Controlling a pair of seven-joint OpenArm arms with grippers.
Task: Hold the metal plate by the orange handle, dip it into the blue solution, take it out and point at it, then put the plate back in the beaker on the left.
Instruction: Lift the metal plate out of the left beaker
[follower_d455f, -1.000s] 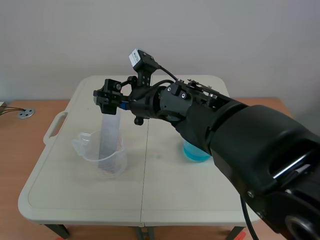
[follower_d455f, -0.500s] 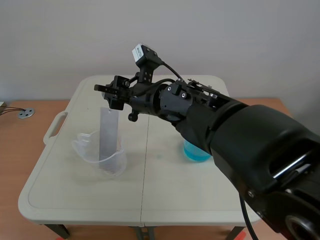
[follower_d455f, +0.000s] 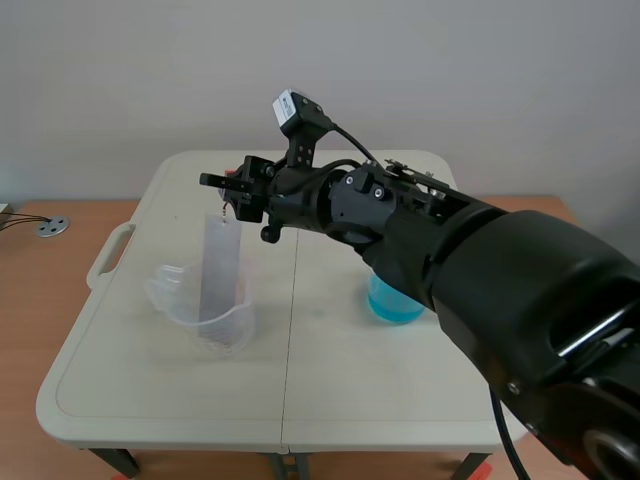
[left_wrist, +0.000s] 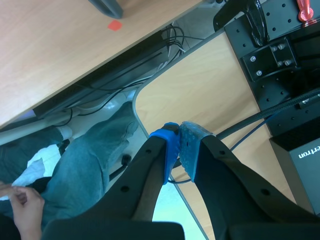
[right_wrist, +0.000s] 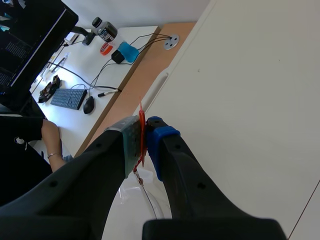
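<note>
Clamping the orange handle (right_wrist: 141, 112) between its jaws, the right gripper (follower_d455f: 228, 195) held the metal plate (follower_d455f: 219, 270) upright, its lower end inside the clear beaker (follower_d455f: 175, 295) at the left of the table (follower_d455f: 330, 390). Lifting it out probably came next, then carrying it across to the blue solution (follower_d455f: 392, 303). Only the left wrist view showed the left gripper (left_wrist: 177, 142), jaws together on nothing, away from both beakers.

The left beaker (follower_d455f: 200, 305) stands on the table (follower_d455f: 330, 400). The metal plate (follower_d455f: 220, 265) stands nearly upright inside the beaker, its lower end apparently on the bottom. Directly above the beaker, the right gripper (follower_d455f: 226, 192) pinches the plate's handle (right_wrist: 141, 111). The solution beaker (follower_d455f: 392, 300) sits well to its right.
</note>
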